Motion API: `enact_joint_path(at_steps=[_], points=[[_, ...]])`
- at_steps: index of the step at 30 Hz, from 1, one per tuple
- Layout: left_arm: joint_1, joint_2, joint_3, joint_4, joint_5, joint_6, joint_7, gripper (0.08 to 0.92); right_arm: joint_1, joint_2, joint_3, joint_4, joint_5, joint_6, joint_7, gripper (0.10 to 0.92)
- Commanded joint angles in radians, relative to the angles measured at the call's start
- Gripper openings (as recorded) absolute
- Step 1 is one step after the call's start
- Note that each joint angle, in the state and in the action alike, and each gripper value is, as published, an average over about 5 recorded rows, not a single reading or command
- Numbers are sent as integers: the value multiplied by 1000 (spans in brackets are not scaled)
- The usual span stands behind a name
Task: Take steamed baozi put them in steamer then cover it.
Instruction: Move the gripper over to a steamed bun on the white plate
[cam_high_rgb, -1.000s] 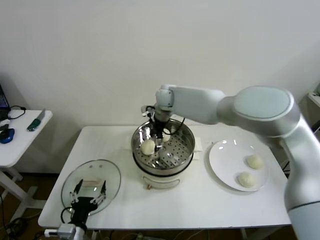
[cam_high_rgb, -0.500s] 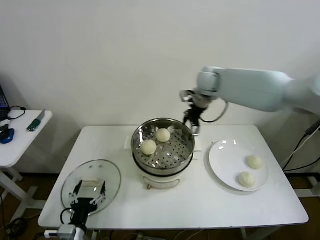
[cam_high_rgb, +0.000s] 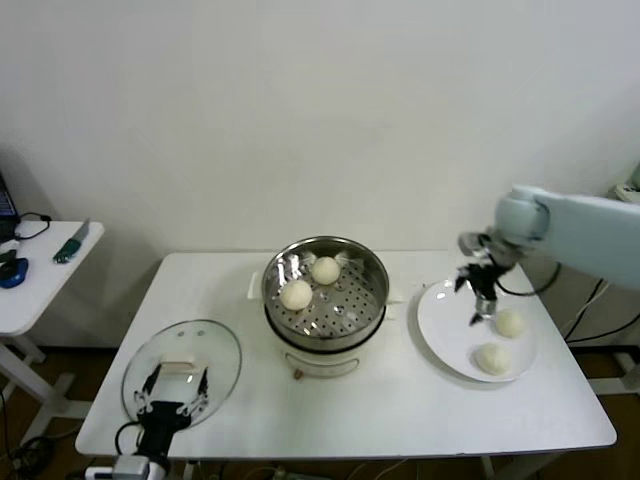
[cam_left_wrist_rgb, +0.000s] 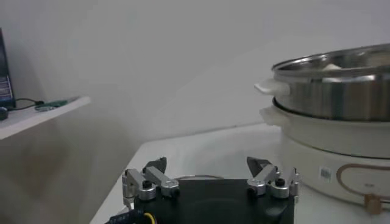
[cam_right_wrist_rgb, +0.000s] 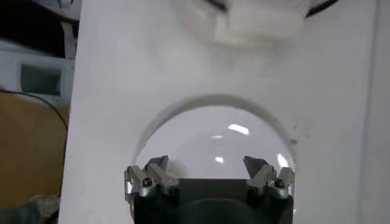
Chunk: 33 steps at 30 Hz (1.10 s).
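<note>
Right gripper (cam_high_rgb: 480, 300) spread empty above the white plate (cam_high_rgb: 450, 345), likely lining up on its two steamed baozi (cam_high_rgb: 509, 323); two sit in the steamer (cam_high_rgb: 325, 295); left gripper (cam_high_rgb: 175, 392) spread, parked over the cover (cam_high_rgb: 182, 372).

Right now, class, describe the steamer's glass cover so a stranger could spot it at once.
Start at the white table, with the steel steamer in its middle. The cover lies flat at the table's front-left corner: clear glass, metal-rimmed, cream handle, unlike the opaque white plate on the right.

Bright even light, blurred wrist views
</note>
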Motion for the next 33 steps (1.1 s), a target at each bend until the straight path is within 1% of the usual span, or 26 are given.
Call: enact_joint_path(at_steps=[1, 10, 17, 25, 29, 33], points=[[13, -5, -7, 0, 26, 1, -1, 823, -263, -150, 159, -31, -219, 20, -6, 823], [1, -28, -7, 11, 59, 2, -6, 823, -382, -100, 260, -145, -243, 32, -8, 823], [-7, -24, -14, 26, 59, 1, -9, 823, -430, -32, 315, -228, -237, 36, -16, 823], [-9, -24, -14, 35, 59, 0, -11, 823, -432, -8, 313, -250, -238, 41, -32, 823], [-10, -24, -13, 36, 59, -1, -11, 823, -424, -6, 311, -257, -237, 43, -35, 802], [-10, -23, -12, 35, 59, 0, -11, 823, -412, -4, 302, -255, -233, 45, -38, 756]])
